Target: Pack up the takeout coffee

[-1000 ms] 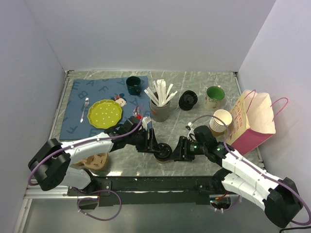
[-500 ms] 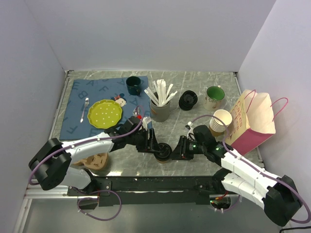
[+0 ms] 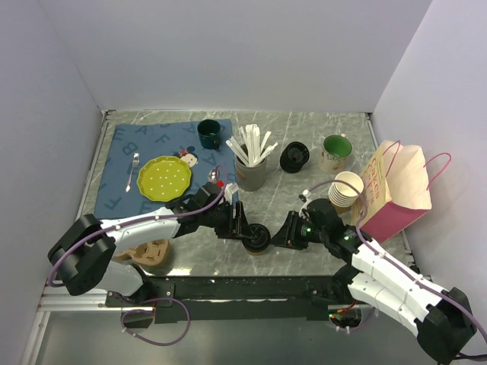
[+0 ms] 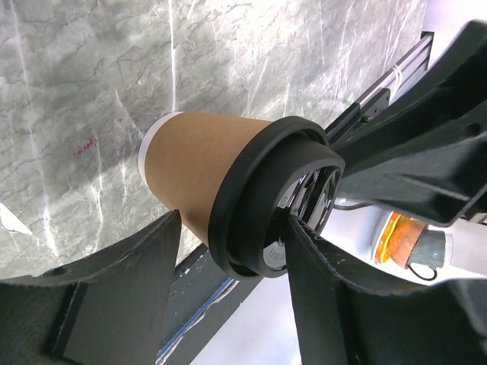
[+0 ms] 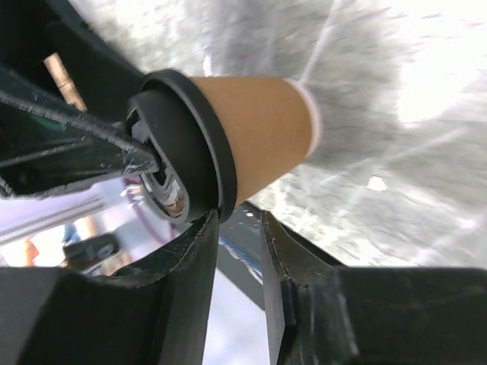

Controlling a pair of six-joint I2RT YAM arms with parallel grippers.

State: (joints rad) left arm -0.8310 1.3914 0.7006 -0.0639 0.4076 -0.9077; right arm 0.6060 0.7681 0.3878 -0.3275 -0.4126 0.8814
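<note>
The takeout coffee, a tan paper cup with a black lid, stands near the table's front edge, between my two grippers. My left gripper reaches it from the left. In the left wrist view its jaws sit on either side of the cup at the lid, one finger against the cup wall and the other against the lid. My right gripper is just right of the cup. In the right wrist view its jaws are nearly together with nothing between them, and one finger touches the lid rim of the cup.
A pink and tan paper bag stands at the right, with a stack of lidless cups beside it. Behind are black lids, a grey cup of stirrers, two mugs and a yellow plate. A cardboard carrier is front left.
My right gripper has drawn back a little to the right, away from the cup. The left gripper and the cup have stayed in place.
</note>
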